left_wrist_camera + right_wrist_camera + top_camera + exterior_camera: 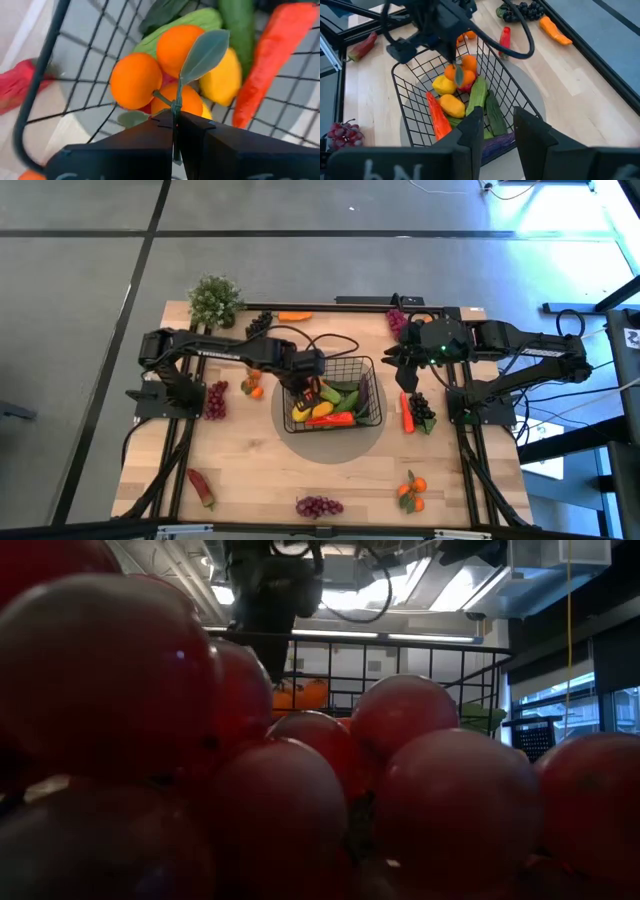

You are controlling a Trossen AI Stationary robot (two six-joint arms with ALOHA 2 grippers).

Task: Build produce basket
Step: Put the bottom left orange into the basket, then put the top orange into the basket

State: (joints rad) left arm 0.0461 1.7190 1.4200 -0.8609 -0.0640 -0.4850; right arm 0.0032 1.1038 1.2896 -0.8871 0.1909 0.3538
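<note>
The left pincer (175,131) is clamped on the stem of an orange cluster (160,75) hanging over the basket (368,370). It looks light and rigid; the thin stem suits gripping. The right pincer (495,122) hovers apart, empty.

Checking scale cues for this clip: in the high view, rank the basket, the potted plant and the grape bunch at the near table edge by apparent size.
1. basket, clearly largest.
2. potted plant.
3. grape bunch, smallest, far below the plant.
</note>
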